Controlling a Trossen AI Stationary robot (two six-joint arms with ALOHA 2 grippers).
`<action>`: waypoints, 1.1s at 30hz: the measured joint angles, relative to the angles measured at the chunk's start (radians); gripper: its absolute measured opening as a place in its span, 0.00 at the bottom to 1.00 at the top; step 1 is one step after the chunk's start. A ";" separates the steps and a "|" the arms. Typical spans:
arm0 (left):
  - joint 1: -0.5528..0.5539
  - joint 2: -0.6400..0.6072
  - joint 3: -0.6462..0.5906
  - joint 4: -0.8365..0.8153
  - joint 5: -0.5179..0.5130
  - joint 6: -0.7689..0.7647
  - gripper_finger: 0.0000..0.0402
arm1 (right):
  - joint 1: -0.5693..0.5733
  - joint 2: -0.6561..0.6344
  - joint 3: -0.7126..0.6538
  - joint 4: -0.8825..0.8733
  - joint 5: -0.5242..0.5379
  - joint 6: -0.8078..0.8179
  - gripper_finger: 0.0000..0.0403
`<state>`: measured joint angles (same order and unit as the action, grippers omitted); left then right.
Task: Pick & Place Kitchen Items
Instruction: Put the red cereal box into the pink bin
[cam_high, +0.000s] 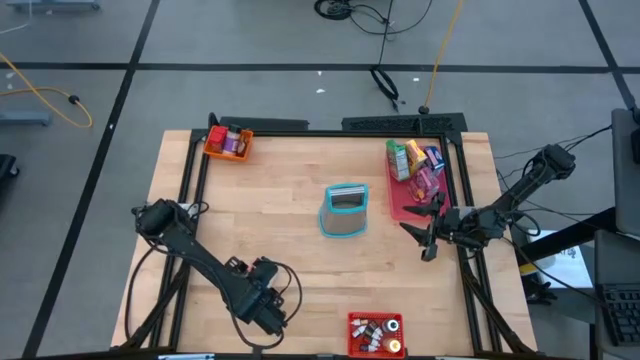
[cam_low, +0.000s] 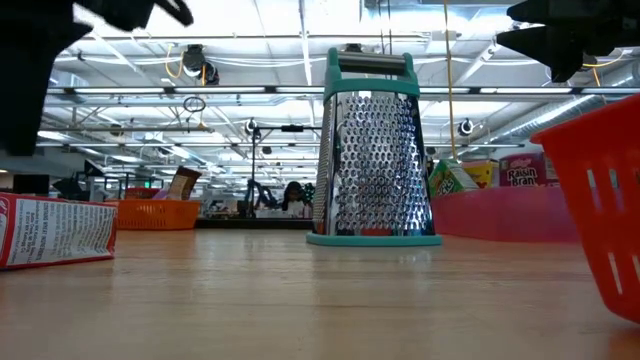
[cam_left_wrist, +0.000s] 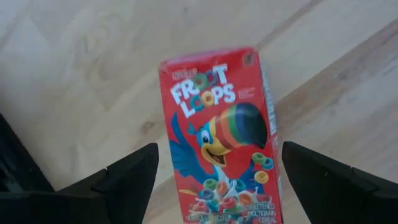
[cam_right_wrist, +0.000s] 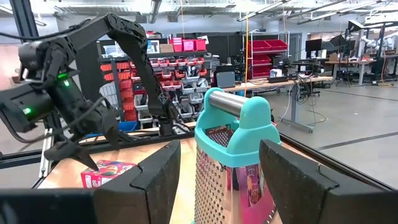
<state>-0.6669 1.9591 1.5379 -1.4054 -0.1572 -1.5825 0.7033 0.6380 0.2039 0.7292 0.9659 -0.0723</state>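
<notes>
Cereal box (cam_left_wrist: 224, 134) lies flat on the table (cam_high: 290, 215) between my left claw's (cam_left_wrist: 217, 180) wide-open fingers, unheld — descend crooked and a fingertip shoves it aside.

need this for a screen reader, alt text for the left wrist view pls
A red Froot Loops cereal box lies flat on the wooden table, toucan artwork facing up. The left gripper hangs above it, its two dark fingers spread open on either side of the box, not touching it.

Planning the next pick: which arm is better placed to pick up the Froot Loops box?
Left. Its open gripper hangs over the Froot Loops box; the right gripper waits beside the pink tray.
</notes>
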 joint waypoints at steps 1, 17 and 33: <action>0.002 0.000 -0.010 0.011 0.013 0.002 0.86 | 0.000 0.000 0.000 0.000 0.000 0.000 0.52; 0.027 -0.012 -0.113 0.046 0.051 0.008 0.85 | 0.000 0.000 0.000 -0.004 -0.001 0.008 0.52; 0.032 -0.016 -0.173 0.142 0.064 0.057 0.78 | 0.000 0.000 0.000 -0.005 -0.001 0.008 0.52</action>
<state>-0.6350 1.9434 1.3651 -1.2636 -0.0933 -1.5257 0.7033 0.6380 0.2043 0.7246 0.9653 -0.0643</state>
